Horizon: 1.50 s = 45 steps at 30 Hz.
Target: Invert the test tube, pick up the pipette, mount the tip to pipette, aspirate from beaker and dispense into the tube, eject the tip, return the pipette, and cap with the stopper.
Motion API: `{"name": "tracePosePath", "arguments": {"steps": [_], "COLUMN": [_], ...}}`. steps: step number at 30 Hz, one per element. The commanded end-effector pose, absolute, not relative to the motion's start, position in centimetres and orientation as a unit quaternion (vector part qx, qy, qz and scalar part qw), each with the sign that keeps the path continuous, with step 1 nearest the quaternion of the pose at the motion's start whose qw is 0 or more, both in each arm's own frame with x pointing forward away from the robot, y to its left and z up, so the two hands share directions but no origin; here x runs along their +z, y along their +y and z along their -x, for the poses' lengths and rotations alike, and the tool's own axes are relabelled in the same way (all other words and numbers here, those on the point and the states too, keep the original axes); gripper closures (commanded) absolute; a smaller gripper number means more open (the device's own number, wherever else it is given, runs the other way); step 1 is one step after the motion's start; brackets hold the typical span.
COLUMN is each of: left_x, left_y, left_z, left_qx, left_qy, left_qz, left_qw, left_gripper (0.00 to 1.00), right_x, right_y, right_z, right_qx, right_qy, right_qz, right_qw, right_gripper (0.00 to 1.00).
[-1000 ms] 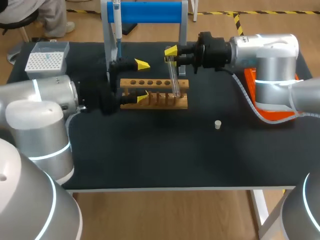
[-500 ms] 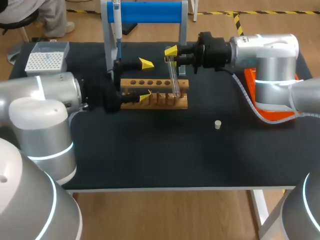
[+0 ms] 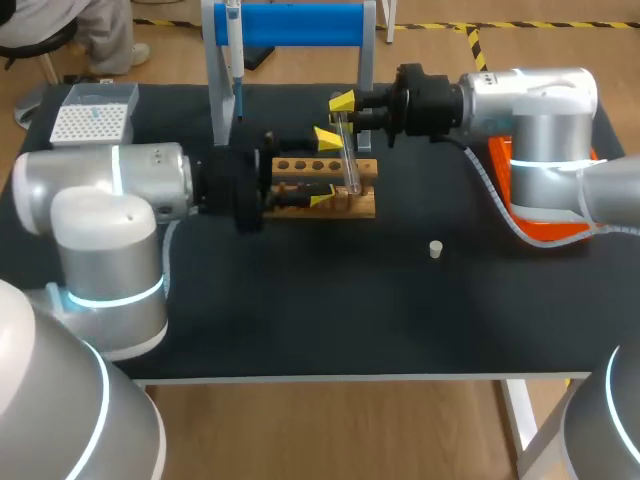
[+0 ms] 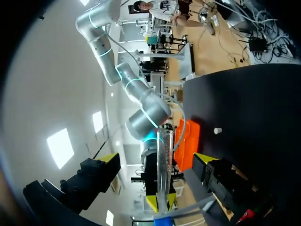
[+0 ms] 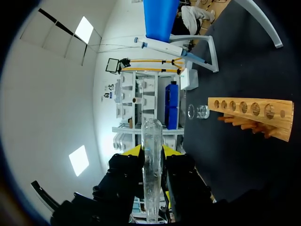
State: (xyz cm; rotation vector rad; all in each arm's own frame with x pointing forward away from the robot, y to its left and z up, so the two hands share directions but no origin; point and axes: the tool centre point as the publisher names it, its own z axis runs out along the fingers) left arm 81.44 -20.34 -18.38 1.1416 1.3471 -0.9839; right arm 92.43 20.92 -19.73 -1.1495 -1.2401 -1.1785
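My right gripper (image 3: 343, 106) is shut on the far end of a clear test tube (image 3: 350, 158), which is held level over the right end of the wooden rack (image 3: 356, 205). In the right wrist view the tube (image 5: 153, 174) is pinched between the right gripper (image 5: 153, 151). My left gripper (image 3: 325, 169) is open over the rack, its yellow tips just left of the tube. In the left wrist view the tube (image 4: 162, 172) lies ahead, between the spread fingers (image 4: 107, 160), untouched. The pipette (image 3: 234, 55) hangs on the blue stand (image 3: 298, 24). A white stopper (image 3: 435, 249) lies on the mat.
A tip box (image 3: 92, 120) sits at the back left corner. An orange tray (image 3: 545, 222) lies at the right edge, partly behind my right arm. A glass beaker (image 5: 198, 111) stands beyond the rack in the right wrist view.
My left gripper has moved right along the rack, from its left end to just beside the tube, staying open. The right arm and tube have not moved.
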Motion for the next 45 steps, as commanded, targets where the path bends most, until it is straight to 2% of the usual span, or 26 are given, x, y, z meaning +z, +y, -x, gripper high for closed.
{"name": "tracePosePath", "arguments": {"steps": [1,28,29,30,31,45], "left_x": [-18.4,-19.1,-19.1,-19.1,-19.1,-19.0], "left_y": [-21.8,-22.9,-22.9,-23.0,-23.0,-23.3], "left_z": [-82.8,-83.2,-83.2,-83.1,-83.1,-82.9], "left_qx": [-0.426,-0.429,-0.429,-0.429,-0.429,-0.426], "left_qy": [0.554,0.534,0.534,0.534,0.534,0.536], "left_qz": [-0.487,-0.489,-0.489,-0.488,-0.488,-0.489], "left_qw": [0.524,0.54,0.541,0.541,0.541,0.542], "left_gripper": [0.0,0.0,0.04,0.13,0.14,0.19], "right_x": [-19.6,-19.6,-19.6,-19.6,-19.6,-19.6], "right_y": [20.9,20.9,20.9,20.9,20.9,20.9], "right_z": [-92.4,-92.4,-92.4,-92.4,-92.4,-92.4], "right_qx": [-0.49,-0.49,-0.49,-0.49,-0.49,-0.49], "right_qy": [-0.517,-0.517,-0.517,-0.517,-0.517,-0.517], "right_qz": [0.479,0.479,0.479,0.479,0.479,0.479], "right_qw": [0.514,0.514,0.514,0.514,0.514,0.514], "right_gripper": [1.0,1.0,1.0,1.0,1.0,1.0]}}
